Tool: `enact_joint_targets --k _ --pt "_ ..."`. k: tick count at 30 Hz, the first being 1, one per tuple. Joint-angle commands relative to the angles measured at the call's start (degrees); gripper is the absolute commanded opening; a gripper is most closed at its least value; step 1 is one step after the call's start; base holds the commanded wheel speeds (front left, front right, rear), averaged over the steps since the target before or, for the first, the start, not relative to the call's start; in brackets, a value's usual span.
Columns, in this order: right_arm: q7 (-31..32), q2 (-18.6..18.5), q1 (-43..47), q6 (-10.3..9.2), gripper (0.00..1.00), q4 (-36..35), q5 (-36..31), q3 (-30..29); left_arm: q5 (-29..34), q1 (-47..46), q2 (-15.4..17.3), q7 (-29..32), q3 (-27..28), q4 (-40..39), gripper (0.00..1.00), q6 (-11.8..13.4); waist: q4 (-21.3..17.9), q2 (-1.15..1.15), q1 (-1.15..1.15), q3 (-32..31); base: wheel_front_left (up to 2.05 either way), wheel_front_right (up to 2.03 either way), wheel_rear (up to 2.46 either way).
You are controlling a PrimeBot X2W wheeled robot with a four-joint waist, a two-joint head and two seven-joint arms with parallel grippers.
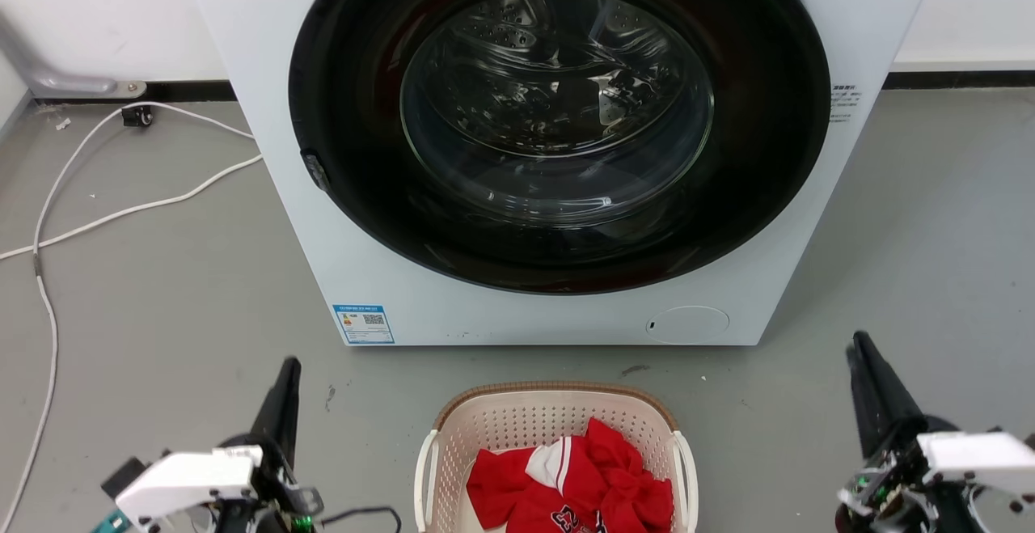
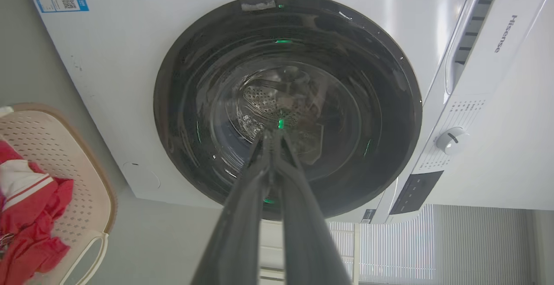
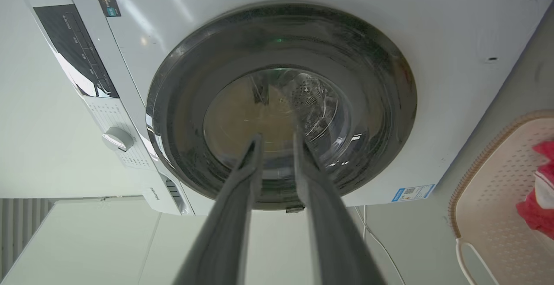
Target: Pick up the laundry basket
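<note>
Nearest the lens, the left tool [image 1: 289, 367] and the right tool [image 1: 859, 343] stand at the lower corners of the head view, fingers pointing toward the washer [image 1: 566, 319]. Neither touches anything. In the left wrist view, the left tool has its fingers pressed together at the tips and holds nothing. In the right wrist view, the right tool shows a narrow gap between its fingers and is likewise empty.

The laundry basket [image 1: 558, 391] sits on the floor [image 1: 162, 298] between the two tools, just in front of the washer and apart from it. Its left handle [image 1: 422, 472] and right handle [image 1: 689, 468] face outward, one toward each tool. This layout suits a two-arm lift. Each tool flanks the basket on its own side, well apart from its handle, so an inward approach is judged to be the step in hand. No grasp has been made yet.

Contents: the basket holds a crumpled red garment [image 1: 590, 484] with white trim, lying loose. The far inner wall shows bare above it. The near end of the basket is cut off by the frame edge. The drum [image 1: 558, 104] behind the washer's glass door appears empty, though reflections make this uncertain.

Handling note: the left tool would likely need to spread its fingers before taking a handle. The handles are thin hoops, so an uneven lift may tip the load. A white cable [image 1: 121, 211] lies on the floor left of the washer, away from the basket.
</note>
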Motion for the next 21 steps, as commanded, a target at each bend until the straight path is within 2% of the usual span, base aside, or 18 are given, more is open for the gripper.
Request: enact_joint_targets --k 1,15,21 --pt "-0.06 0.04 0.33 -0.01 1.00 0.27 -0.04 0.04 0.03 0.34 -0.07 -0.06 -0.03 0.28 1.00 0.01 0.00 0.00 0.00 0.00 0.00 0.00 0.00" --pt "-3.79 0.10 2.48 0.00 1.00 -1.38 -3.97 1.28 2.47 2.82 -0.12 -3.80 -0.75 -2.10 1.00 0.02 -0.02 0.00 0.00 0.06 0.00 0.00 0.00" --pt "-5.33 0.10 2.63 0.00 1.00 -1.97 -8.39 0.73 4.48 3.51 -0.10 -5.33 0.50 -3.03 1.00 0.00 0.01 0.00 0.00 0.07 0.00 0.00 0.00"
